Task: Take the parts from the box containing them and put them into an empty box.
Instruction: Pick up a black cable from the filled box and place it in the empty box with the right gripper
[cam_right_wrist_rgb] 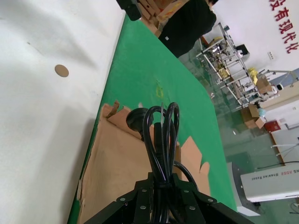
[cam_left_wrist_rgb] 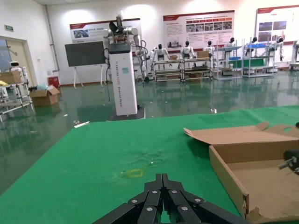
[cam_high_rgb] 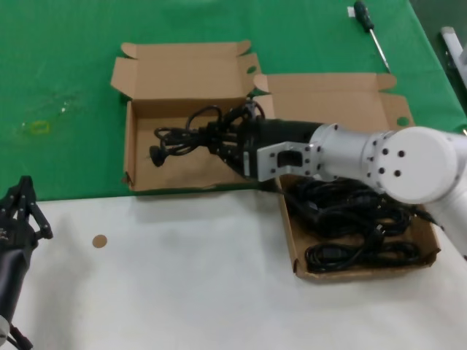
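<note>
The right pincer (cam_high_rgb: pixel 232 149) reaches across into the narrower box (cam_high_rgb: pixel 135 164). It is pinching a bunched black cord (cam_high_rgb: pixel 182 138). In the right wrist view the loops of this cord (cam_right_wrist_rgb: pixel 161 135) stick out from between the pincer's tips, with a round plug at the far end. In the head view the cord hangs over the floor of the narrower box, and its plug end sits low in the tray. I cannot tell if the plug touches the cardboard.

This narrower box sits where the green cloth (cam_high_rgb: pixel 66 87) meets the white part of the worktop (cam_high_rgb: pixel 182 284), nearer the left side. No other cord shows in it besides the one being held.

The wider box (cam_high_rgb: pixel 299 255) sits just beside it, nearer the right edge of the worktop, and the robot's arm crosses over it. More black cords (cam_high_rgb: pixel 357 226) lie piled inside it, several loops at least.

So the job looks like it is only starting. One cord is over the new box but not let go yet, I think. The pile in the wider box is left to move.

The left pincer (cam_high_rgb: pixel 22 208) waits at the near left corner of the worktop. Its tips look pressed together, and it holds nothing.

A screwdriver (cam_high_rgb: pixel 371 30) lies near the far edge.
</note>
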Tool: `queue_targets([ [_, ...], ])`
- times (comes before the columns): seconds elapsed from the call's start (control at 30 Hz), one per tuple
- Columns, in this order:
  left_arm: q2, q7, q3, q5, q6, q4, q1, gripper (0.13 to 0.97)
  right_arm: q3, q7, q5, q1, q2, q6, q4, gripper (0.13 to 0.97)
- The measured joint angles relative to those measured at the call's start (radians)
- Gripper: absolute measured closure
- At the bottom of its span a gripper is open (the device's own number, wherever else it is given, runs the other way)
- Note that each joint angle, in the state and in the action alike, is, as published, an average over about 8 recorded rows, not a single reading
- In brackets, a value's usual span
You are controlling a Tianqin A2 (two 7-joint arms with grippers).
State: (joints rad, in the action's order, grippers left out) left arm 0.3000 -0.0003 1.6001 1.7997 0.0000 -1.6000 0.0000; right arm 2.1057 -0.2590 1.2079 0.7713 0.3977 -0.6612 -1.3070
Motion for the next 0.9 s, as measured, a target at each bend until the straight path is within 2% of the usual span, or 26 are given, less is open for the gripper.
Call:
queue_targets([
  [0.57, 0.0, 0.0, 0.0, 0.0, 0.0, 0.0, 0.0, 0.945, 0.028, -0.091, 0.014, 0.063, -0.107, 0.061, 0.222, 0.881],
  [0.9, 0.0, 0.0, 0.0, 0.0, 0.0, 0.0, 0.0, 0.945, 0.03, -0.17, 0.057, 0.09, -0.14, 0.082, 0.295, 0.878],
])
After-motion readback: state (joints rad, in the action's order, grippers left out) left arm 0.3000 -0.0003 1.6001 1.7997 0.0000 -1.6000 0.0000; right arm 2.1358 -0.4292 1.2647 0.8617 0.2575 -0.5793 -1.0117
